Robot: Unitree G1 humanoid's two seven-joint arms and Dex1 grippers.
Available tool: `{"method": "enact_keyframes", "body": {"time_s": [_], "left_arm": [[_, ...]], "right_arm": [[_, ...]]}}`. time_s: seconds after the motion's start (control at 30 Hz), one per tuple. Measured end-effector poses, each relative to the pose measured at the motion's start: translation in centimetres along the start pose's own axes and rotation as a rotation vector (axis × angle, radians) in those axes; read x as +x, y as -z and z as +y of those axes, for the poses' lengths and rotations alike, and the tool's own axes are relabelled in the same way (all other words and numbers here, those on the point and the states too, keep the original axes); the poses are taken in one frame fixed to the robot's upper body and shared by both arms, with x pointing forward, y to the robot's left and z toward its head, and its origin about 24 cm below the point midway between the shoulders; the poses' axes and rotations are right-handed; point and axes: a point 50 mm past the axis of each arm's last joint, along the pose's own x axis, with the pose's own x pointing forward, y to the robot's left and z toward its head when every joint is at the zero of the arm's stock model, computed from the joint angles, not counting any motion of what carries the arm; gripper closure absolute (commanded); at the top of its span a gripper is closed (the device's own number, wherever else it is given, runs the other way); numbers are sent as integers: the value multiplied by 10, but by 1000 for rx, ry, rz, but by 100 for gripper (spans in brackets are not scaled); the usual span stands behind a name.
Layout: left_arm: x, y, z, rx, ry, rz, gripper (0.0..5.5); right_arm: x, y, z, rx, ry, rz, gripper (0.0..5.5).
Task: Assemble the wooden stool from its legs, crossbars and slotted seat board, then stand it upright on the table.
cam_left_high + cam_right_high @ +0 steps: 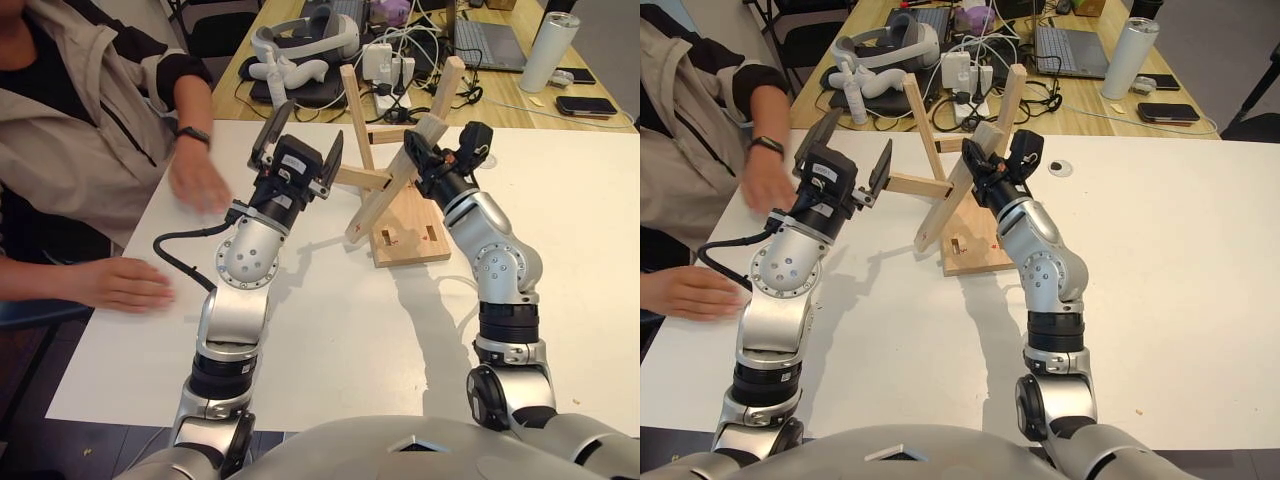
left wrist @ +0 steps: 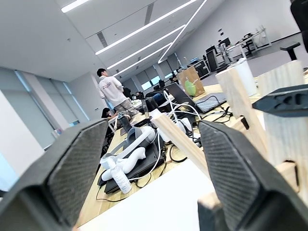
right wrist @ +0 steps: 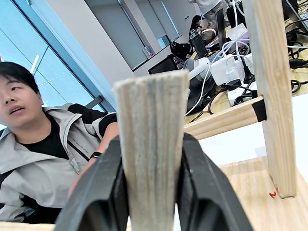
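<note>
The slotted seat board (image 1: 415, 240) lies flat on the white table (image 1: 560, 280). Wooden legs (image 1: 356, 115) rise over its far edge, joined by a short crossbar (image 1: 392, 135). My right gripper (image 1: 420, 152) is shut on a long tilted leg (image 1: 385, 195), whose end grain sits between the pads (image 3: 96, 192) in the right wrist view. A second crossbar (image 1: 360, 180) juts from that leg toward my left gripper (image 1: 298, 148). The left gripper is open just beside the bar's free end, fingers (image 2: 72, 173) spread wide with nothing held.
A person's hands (image 1: 195, 180) rest on the table's left side, close to my left arm. Behind the table a wooden desk holds a headset (image 1: 305, 40), cables, a laptop, a tumbler (image 1: 548, 50) and a phone. The table's right and near parts are bare.
</note>
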Motion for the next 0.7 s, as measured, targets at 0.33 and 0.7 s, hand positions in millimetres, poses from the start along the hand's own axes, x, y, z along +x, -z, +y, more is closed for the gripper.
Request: {"method": "enact_keyframes", "body": {"time_s": [0.33,0.7], "left_arm": [[-1,8,9,-56,-90,63,204],[-3,24,18,-227,-234,171,204]], "right_arm": [[-31,-41,-12,-121,67,-138,450],[-82,-48,-65,-164,271,-173,450]]}}
